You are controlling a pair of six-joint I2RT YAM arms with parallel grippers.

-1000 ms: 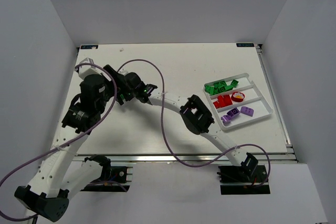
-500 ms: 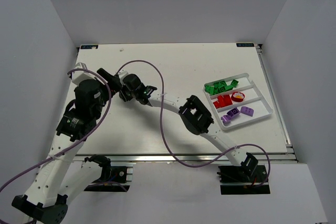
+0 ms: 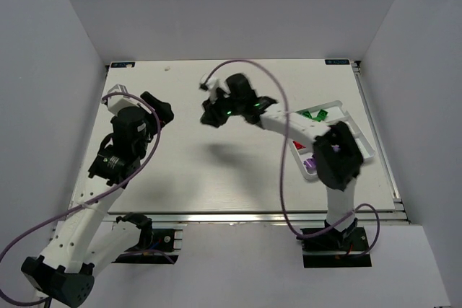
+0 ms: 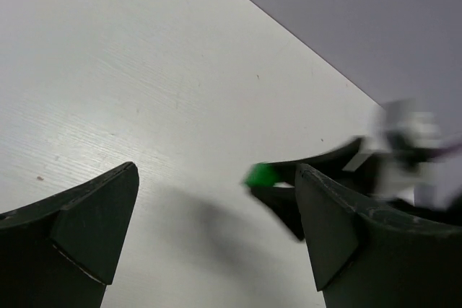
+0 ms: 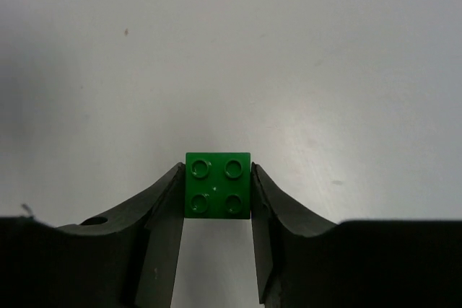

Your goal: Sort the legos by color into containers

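The white tabletop stands between gray walls. Near its right edge the right arm covers much of the white tray. Only bits of the purple legos, red legos and green legos show in its three compartments. Toward the left edge, the left gripper has its fingers released and empty. Farther, near the tabletop's middle, the right gripper has its fingers clenched on one green lego. The left wrist view shows this lego only blurred.

White table, grey walls on 3 sides; light prob. overhead.
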